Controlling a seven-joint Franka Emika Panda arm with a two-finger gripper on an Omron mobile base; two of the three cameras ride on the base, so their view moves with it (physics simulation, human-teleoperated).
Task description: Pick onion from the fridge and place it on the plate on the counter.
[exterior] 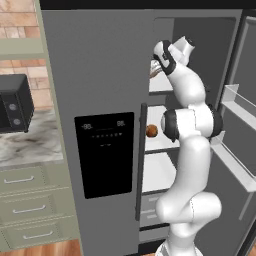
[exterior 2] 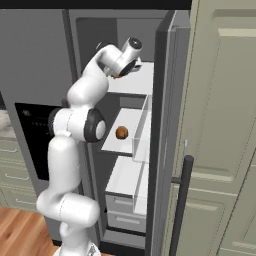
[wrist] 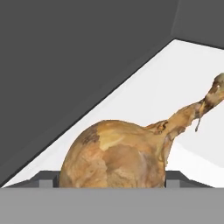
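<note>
Onion [wrist: 116, 153] sits on the top fridge [exterior: 95, 75] shelf, right between the tool [wrist: 111, 180] tips (grip unclear, can't tell); its round skin could slip out.

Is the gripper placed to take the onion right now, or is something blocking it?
Probably yes: the onion sits close before the gripper on the white shelf, and nothing lies between them.

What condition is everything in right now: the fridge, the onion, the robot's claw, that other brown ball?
Fridge: right door open, left door shut.
Onion: on the upper white shelf, between the finger tips.
Gripper: around the onion; grip cannot be told.
Brown ball: resting on the middle shelf, untouched.
Drawers: shut.
</note>
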